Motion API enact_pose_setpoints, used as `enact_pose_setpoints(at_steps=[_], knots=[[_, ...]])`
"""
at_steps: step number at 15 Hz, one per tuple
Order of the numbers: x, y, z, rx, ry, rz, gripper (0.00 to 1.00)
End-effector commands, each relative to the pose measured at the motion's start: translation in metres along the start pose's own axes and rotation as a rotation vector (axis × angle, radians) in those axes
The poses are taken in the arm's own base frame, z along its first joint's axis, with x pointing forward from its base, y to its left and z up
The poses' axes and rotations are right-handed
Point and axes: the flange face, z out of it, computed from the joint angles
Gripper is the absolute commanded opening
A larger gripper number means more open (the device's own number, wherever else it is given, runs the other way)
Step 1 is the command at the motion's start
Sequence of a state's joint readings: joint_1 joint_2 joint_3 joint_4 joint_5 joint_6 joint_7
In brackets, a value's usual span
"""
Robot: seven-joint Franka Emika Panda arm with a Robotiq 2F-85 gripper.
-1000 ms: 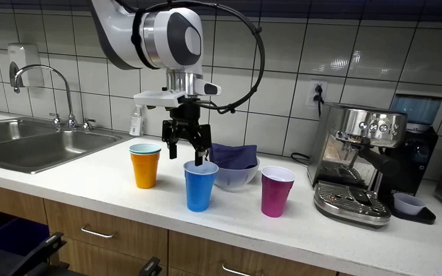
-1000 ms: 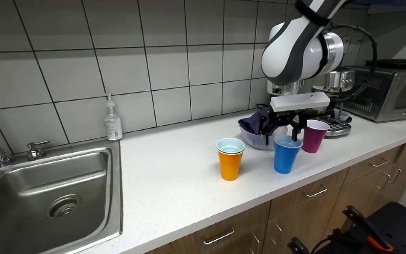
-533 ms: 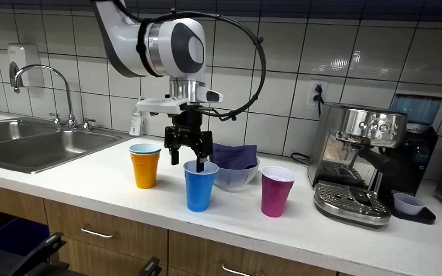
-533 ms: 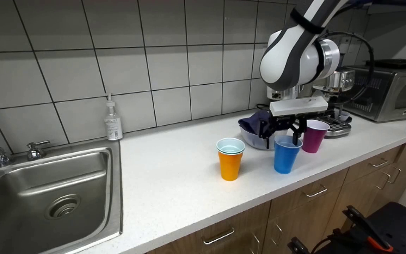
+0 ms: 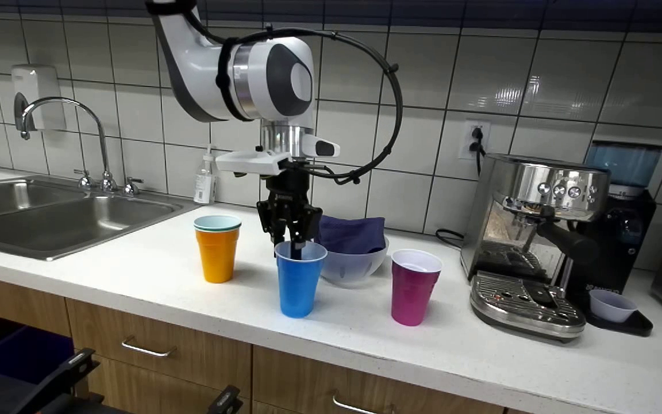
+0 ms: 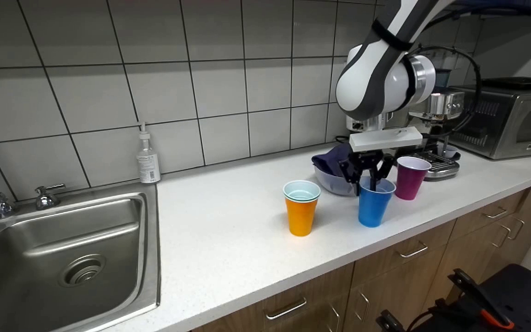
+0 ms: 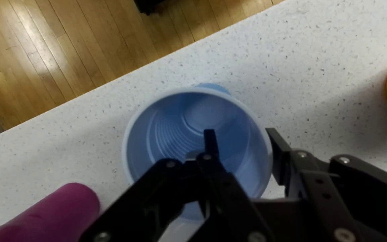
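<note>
A blue cup (image 5: 298, 290) stands upright on the counter, directly below my gripper (image 5: 286, 253). In the wrist view the gripper (image 7: 242, 134) straddles the cup's rim. The inner of its black fingers (image 7: 211, 143) reaches into the blue cup (image 7: 166, 114), and the second one is outside, close against the wall. Space shows between the inner finger and the cup wall, so the jaws stand partly open. To one side is an orange cup (image 6: 301, 216) with pale teal cups nested inside it. A magenta cup (image 5: 413, 293) stands on the opposite side.
Behind the blue cup sits a translucent bowl (image 5: 354, 267) holding a dark purple cloth (image 5: 351, 234). An espresso machine (image 5: 555, 184) and a microwave (image 6: 519, 120) stand further along the counter. A sink (image 5: 118, 213) and a soap bottle (image 6: 148, 159) lie beyond the orange cup.
The arm has come down, bringing one finger into the blue cup. The fingers have drawn much closer together over the last half second. All the cups stay where they were.
</note>
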State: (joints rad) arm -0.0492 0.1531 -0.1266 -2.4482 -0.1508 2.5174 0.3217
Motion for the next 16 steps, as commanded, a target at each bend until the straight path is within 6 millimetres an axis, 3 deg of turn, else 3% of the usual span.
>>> enact_pose_setpoints(at_steps=[1, 3, 8, 16], knots=[[0.010, -0.001, -0.002, -0.011, 0.008, 0.012, 0.12], [0.010, -0.002, -0.002, -0.011, 0.010, 0.009, 0.00], [0.005, -0.007, -0.016, 0.007, 0.033, -0.007, 0.01], [0.003, -0.021, -0.064, 0.059, 0.138, -0.029, 0.01]])
